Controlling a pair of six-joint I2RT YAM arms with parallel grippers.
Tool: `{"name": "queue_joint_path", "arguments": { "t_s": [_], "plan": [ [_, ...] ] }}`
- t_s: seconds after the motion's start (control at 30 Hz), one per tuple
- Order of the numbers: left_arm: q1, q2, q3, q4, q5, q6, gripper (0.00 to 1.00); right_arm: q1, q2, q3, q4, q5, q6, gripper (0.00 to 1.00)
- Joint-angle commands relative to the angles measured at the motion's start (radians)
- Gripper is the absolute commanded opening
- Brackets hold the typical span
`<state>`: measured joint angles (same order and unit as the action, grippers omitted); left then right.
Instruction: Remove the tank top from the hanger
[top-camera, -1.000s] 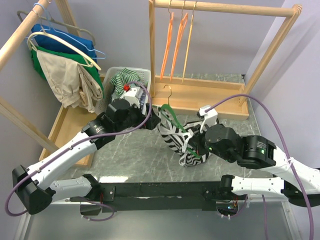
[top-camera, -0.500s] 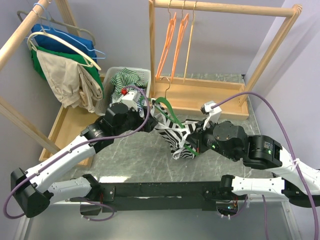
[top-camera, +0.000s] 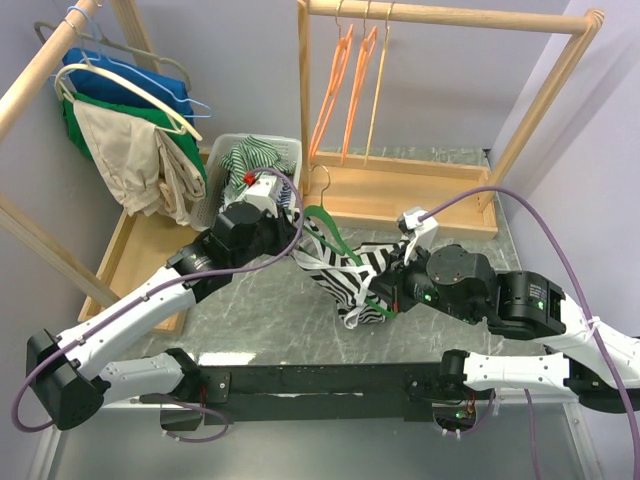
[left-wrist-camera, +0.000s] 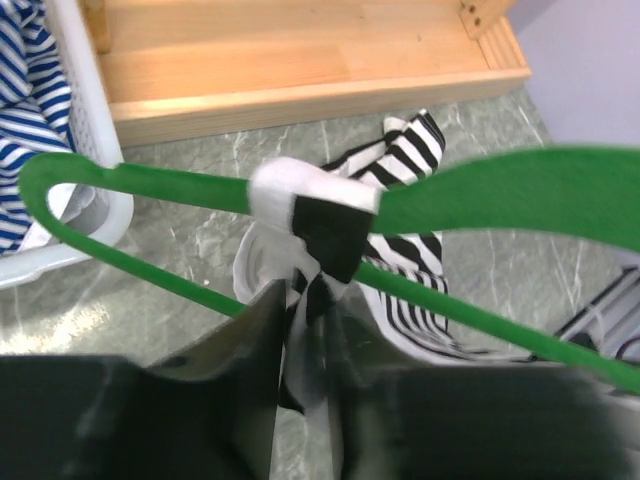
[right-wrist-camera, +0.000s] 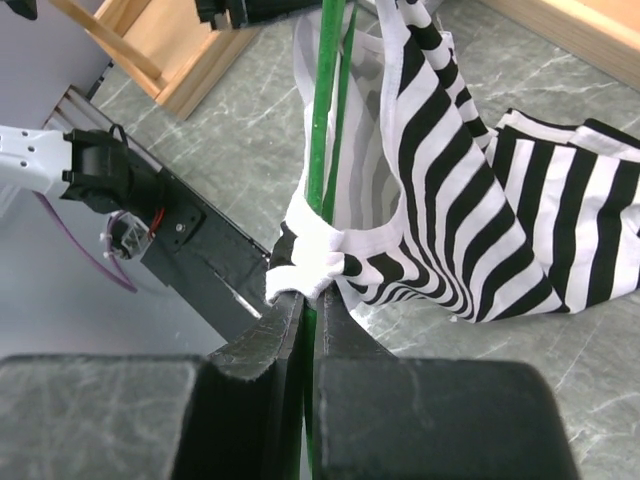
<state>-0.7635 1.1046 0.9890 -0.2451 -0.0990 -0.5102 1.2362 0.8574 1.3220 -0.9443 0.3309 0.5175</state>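
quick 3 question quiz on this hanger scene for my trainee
1. True or false: the tank top is fully off the hanger.
2. The left gripper is shut on: A) the tank top's strap B) the hanger's hook C) nothing
3. Which gripper pinches the hanger's green rod?

Key:
1. False: a strap is looped over the hanger.
2. A
3. The right gripper.
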Motion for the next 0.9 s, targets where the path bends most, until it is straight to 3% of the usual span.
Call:
{"name": "queue_joint_path", "arguments": {
  "t_s": [0.0, 0.13, 0.43, 0.67, 0.87],
  "plan": [
    [0.0, -0.005, 0.069, 0.017, -0.099, 0.024, 0.14, 0.012, -0.029, 0.037, 0.019, 0.008, 0.024, 0.0],
    [0.024, -0.008, 0.103, -0.028, -0.171, 0.042, 0.01, 0.014, -0.037, 0.042, -0.057, 0.025, 0.052, 0.0],
    [0.205, -0.012, 0.096, -0.059, -0.133, 0.059, 0.01, 0.019, -0.064, 0.048, -0.105, -0.009, 0.069, 0.0],
    [0.263, 0.05, 0.097, -0.109, -0.113, 0.047, 0.04, 0.02, -0.132, 0.046, -0.047, -0.044, 0.049, 0.0],
    [0.29, 0.126, 0.129, -0.155, -0.094, 0.026, 0.12, 0.02, -0.181, 0.022, 0.019, -0.07, 0.029, 0.0]
  ]
}}
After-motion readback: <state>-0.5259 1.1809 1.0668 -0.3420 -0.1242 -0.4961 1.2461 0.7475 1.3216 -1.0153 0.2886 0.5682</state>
